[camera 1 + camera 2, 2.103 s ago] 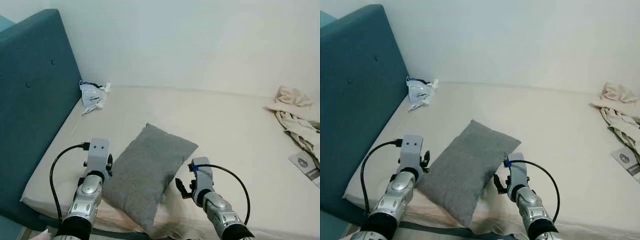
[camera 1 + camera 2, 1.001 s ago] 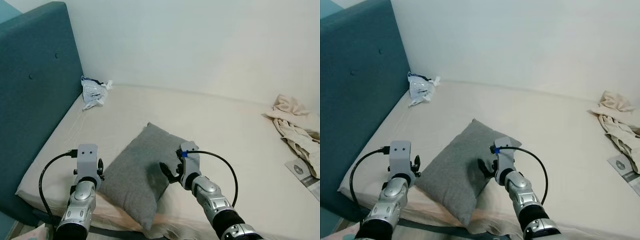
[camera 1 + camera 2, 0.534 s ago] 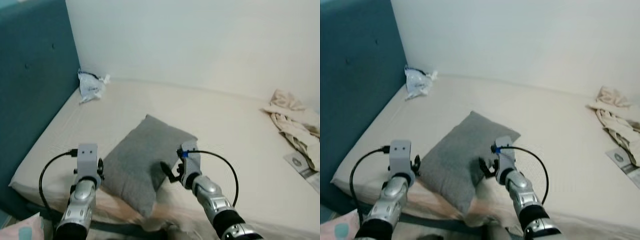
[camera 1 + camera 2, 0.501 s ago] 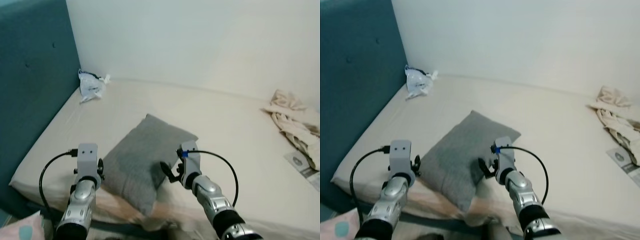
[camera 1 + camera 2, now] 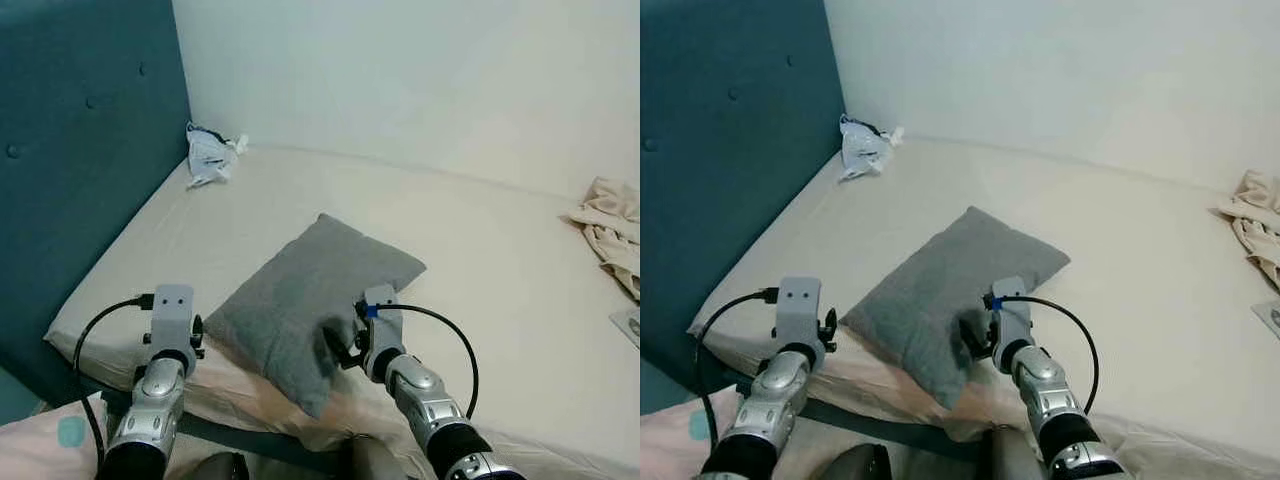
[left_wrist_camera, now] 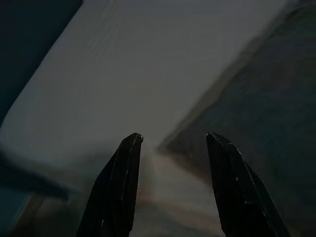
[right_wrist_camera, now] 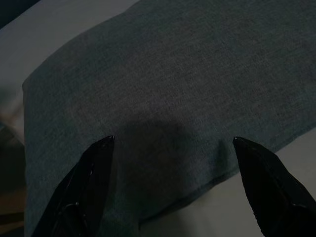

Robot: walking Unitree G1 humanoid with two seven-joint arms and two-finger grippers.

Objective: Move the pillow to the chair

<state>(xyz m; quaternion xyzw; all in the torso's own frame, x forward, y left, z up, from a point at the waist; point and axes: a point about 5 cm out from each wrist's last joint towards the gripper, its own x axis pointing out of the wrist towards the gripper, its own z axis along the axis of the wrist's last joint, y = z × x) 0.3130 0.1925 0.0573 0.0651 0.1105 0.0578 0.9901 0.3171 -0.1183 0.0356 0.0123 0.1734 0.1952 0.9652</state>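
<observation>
The view has swung since half a second ago, with the teal headboard (image 5: 80, 150) now taking more of the left side, so the camera has shifted rather than the things. The grey pillow (image 5: 310, 290) lies where it did, diagonally on the near part of the bed (image 5: 480, 250), one corner toward the far right and its near corner at the bed's near edge. Compared with two seconds ago, the right gripper (image 5: 342, 345) has come in from beside the pillow's right edge and now sits over the pillow's near right part, casting a dark shadow on the fabric. That suggests the grasp is being set up, with the lift and the carry to the chair not yet begun.

In the right wrist view the two black fingers (image 7: 94, 168) are spread wide, and the pillow's grey cloth and its right seam lie between and just beyond them; I cannot tell whether the tips press into the cloth. The left gripper (image 6: 173, 148) hovers just left of the pillow's near left edge, its fingers moderately apart and empty, with that edge of the pillow just beyond them and to the right.

A crumpled white bag (image 5: 210, 155) lies at the far left by the headboard, and beige clothes (image 5: 610, 225) sit at the far right.
</observation>
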